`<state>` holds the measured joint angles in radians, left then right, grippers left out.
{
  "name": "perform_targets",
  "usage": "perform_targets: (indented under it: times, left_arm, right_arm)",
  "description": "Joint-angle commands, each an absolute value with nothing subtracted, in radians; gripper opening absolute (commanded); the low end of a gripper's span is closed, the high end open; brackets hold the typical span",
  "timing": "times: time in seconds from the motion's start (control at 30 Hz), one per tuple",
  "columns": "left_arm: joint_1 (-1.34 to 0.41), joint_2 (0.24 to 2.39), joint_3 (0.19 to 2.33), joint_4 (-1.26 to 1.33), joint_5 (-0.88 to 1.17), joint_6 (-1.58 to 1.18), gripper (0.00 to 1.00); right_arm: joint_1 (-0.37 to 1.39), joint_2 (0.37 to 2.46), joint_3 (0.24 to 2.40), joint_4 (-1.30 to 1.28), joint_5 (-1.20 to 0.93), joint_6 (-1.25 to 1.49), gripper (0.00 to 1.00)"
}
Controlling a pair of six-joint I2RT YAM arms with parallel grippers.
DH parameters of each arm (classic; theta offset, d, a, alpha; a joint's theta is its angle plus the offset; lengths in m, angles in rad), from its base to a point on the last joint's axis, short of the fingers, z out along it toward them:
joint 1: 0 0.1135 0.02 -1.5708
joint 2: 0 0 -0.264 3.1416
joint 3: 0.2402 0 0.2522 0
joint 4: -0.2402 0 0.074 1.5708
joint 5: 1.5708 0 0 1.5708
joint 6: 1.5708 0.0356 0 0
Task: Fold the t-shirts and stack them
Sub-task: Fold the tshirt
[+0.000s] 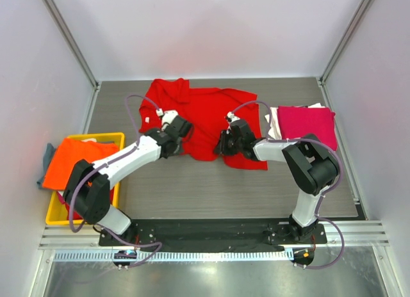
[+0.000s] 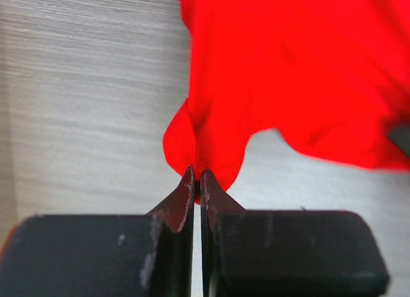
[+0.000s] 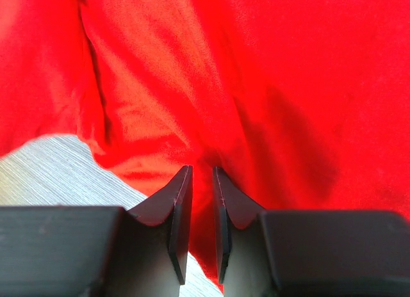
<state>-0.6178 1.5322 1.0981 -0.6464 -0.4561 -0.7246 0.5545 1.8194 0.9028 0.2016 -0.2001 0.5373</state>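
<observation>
A bright red t-shirt [image 1: 206, 114] lies partly spread and rumpled at the middle back of the table. My left gripper [image 1: 180, 128] is at its left edge. In the left wrist view the jaws [image 2: 197, 173] are shut on a pinched fold of the red fabric [image 2: 288, 66]. My right gripper [image 1: 226, 142] is at the shirt's near edge. In the right wrist view [image 3: 202, 171] its jaws are close together with red cloth [image 3: 256, 66] between them. A folded magenta-pink shirt [image 1: 307, 123] lies on a white one [image 1: 275, 118] at the right.
A yellow crate [image 1: 116, 138] stands at the table's left edge with an orange shirt [image 1: 77, 161] draped over it and red cloth beneath. A grey cloth [image 1: 47, 155] hangs beside it. White walls enclose the table on three sides.
</observation>
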Motion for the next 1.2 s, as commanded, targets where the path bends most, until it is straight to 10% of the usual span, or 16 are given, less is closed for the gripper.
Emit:
perform_targets:
  times: [0.0,0.47,0.63,0.73,1.17]
  left_arm:
    - [-0.753,1.48,1.169,-0.845,-0.707,-0.833,0.0]
    - [-1.123,1.712,1.548,-1.153,-0.939,-0.976,0.03]
    - [-1.146,1.749,1.553,-1.158,-0.916,-0.97,0.65]
    - [-1.147,1.68,1.454,-1.034,-0.849,-0.919,0.75]
    - [-0.936,1.22,0.981,-0.632,-0.452,-0.861,0.6]
  right_arm:
    - [0.557,1.796,0.899,0.213,-0.183,0.541,0.24]
    - [0.54,1.801,0.89,0.221,-0.19,0.563,0.23]
    - [0.515,1.792,0.874,0.227,-0.199,0.574,0.23]
    - [0.509,1.792,0.87,0.232,-0.209,0.58,0.23]
    - [0.508,1.801,0.87,0.248,-0.232,0.589,0.23]
